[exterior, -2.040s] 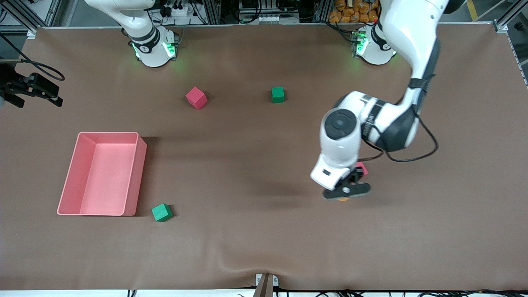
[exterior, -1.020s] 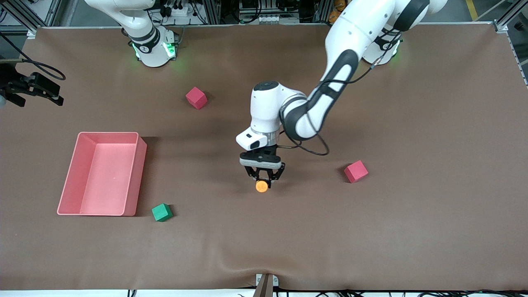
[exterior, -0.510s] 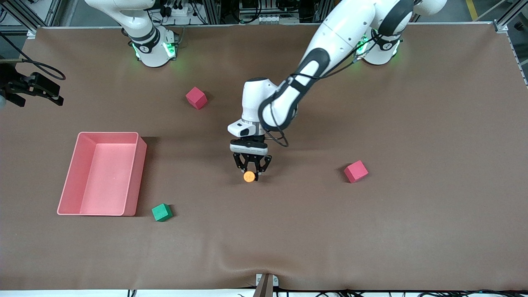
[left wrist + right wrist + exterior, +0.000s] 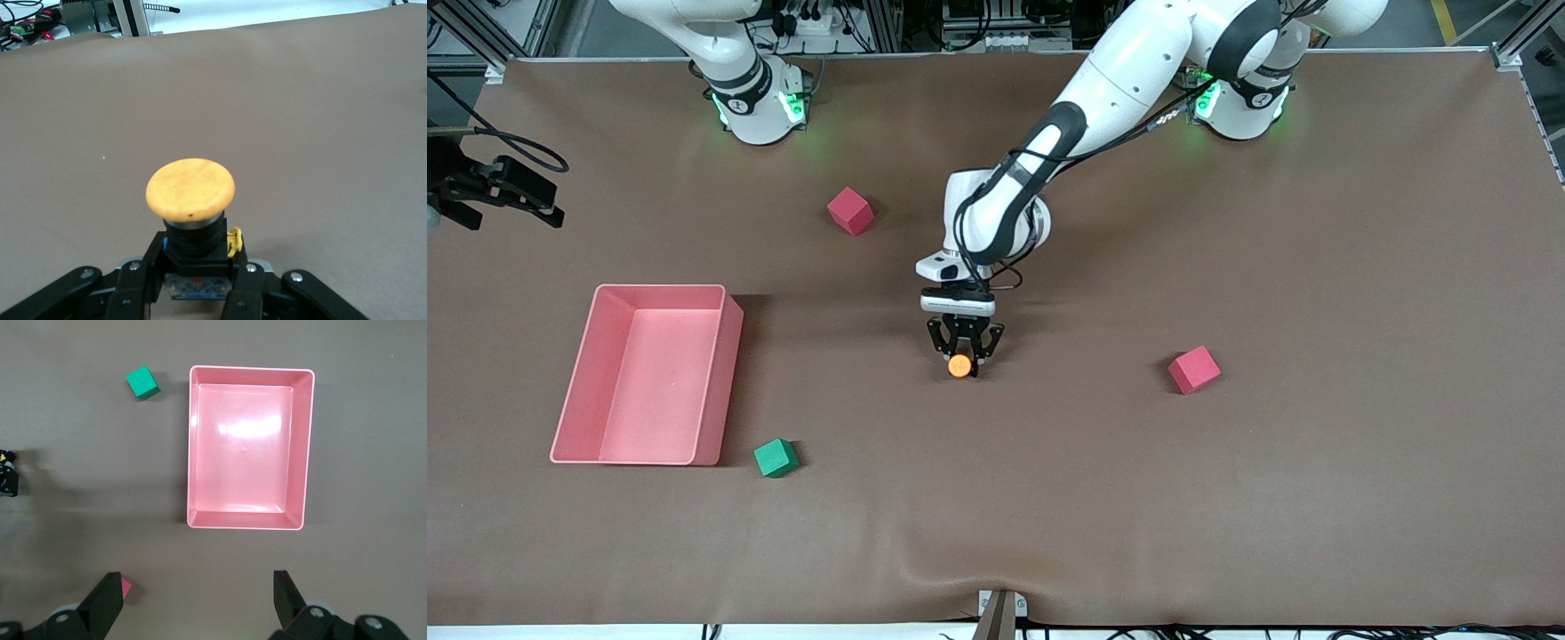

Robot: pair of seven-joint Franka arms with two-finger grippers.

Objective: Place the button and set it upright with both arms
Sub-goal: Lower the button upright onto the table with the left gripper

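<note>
The button (image 4: 960, 365) has a round orange cap (image 4: 190, 189) on a black body. My left gripper (image 4: 961, 354) is shut on that body, with the cap sticking out past the fingertips. It hangs low over the middle of the brown table (image 4: 1227, 498), and I cannot tell whether the button touches the table. In the left wrist view the left gripper (image 4: 197, 261) has its black fingers (image 4: 152, 267) pressed against both sides of the body. My right gripper (image 4: 197, 579) waits open, high above the table, looking down on the pink tray (image 4: 193, 447).
A pink tray (image 4: 725, 373) lies toward the right arm's end, with a green cube (image 4: 775, 458) beside its near corner. One red cube (image 4: 849, 211) sits farther from the camera. Another red cube (image 4: 1194, 369) sits toward the left arm's end.
The left arm carried the button from beside the red cube at its own end to the table's middle, then drew it slightly farther from the camera. The right gripper has not moved.
</note>
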